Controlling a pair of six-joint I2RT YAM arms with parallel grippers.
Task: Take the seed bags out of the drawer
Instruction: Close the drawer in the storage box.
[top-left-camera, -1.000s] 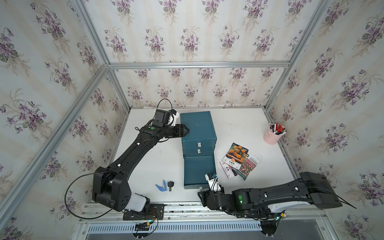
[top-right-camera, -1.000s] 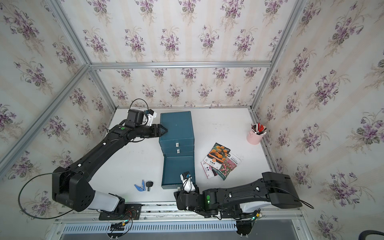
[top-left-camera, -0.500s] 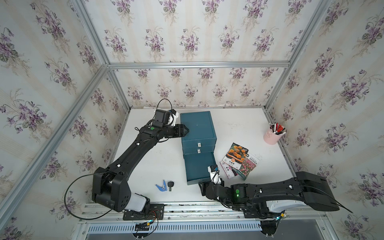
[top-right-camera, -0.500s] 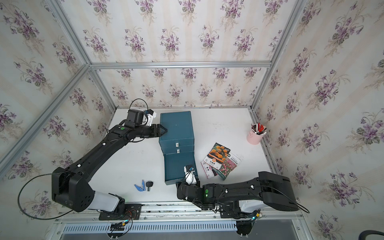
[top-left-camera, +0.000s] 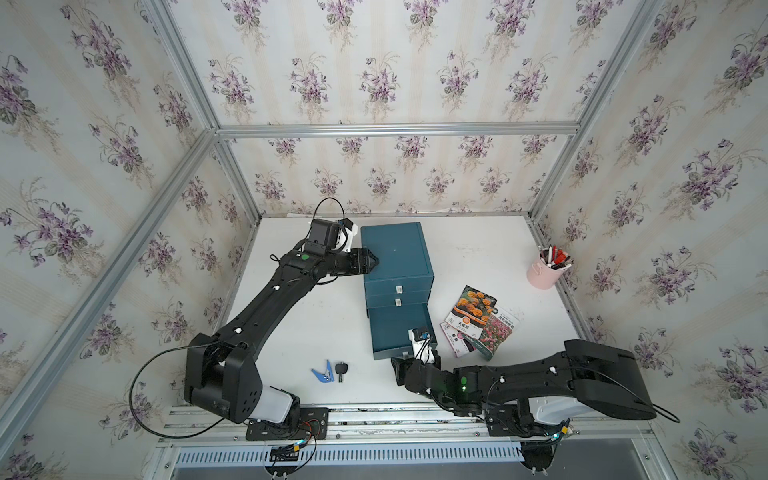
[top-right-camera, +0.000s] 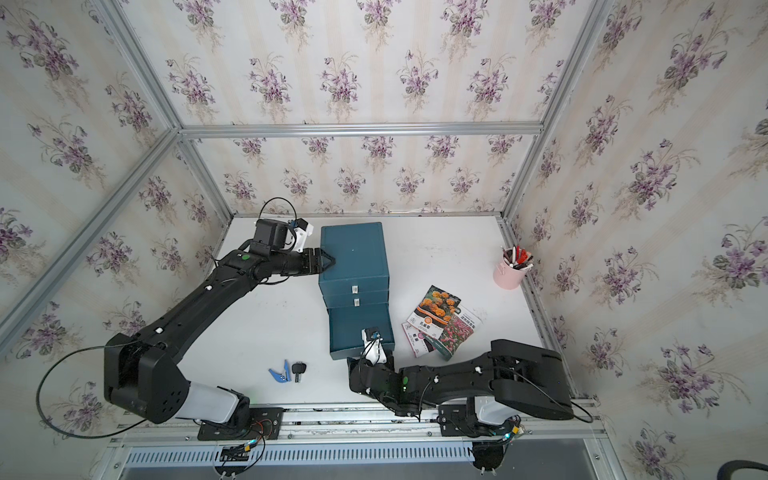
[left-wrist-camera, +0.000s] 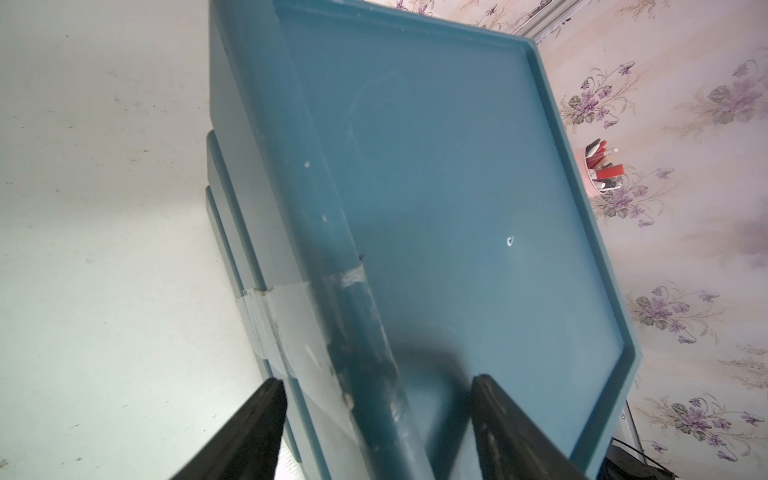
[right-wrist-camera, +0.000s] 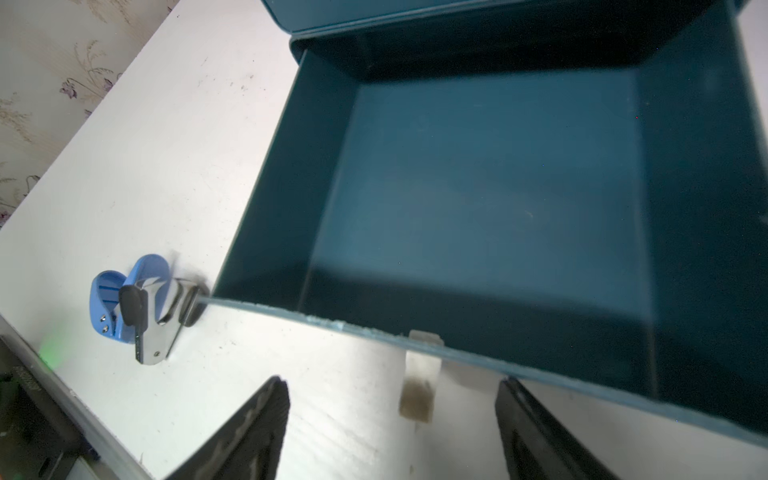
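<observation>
We see one white surface (top-left-camera: 291, 324) carrying everything, and two black arms over it: the left arm (top-left-camera: 266, 307) stretches toward the far side, and the right arm (top-left-camera: 540, 374) lies low along the near edge. One teal cabinet (top-left-camera: 395, 253) stands upright near the middle with three drawers. Two are shut, and the lowest drawer (top-left-camera: 399, 332) is pulled out toward the near edge, its teal floor and walls in plain sight in the right wrist view. The left fingers (left-wrist-camera: 249, 440) are spread, one over the cabinet's top and one beside its side wall, with the raised rim between them; we cannot tell whether either touches it. The right fingers (right-wrist-camera: 249, 440) are likewise spread and grasp nothing, just in front of the open drawer's front wall. Three seed bags (top-left-camera: 478, 324) lie flat on the surface to the right of the open drawer, outside it, overlapping in a loose fan: one with orange marigolds (top-left-camera: 473, 305) farthest back, one with a pink-red flower field (top-left-camera: 496, 332), and one magenta (top-left-camera: 455, 338) nearest the right arm. One pink cup (top-left-camera: 542, 276) holding pens stands well apart by the right wall. One blue staple remover (top-left-camera: 322, 372) and one small black key (top-left-camera: 340, 369) lie just beside each other, left of the drawer's front corner. Smallest are three pale tabs, one on each drawer front. The open drawer's tab (right-wrist-camera: 424, 353) sits ahead of the gap between the right fingers.
</observation>
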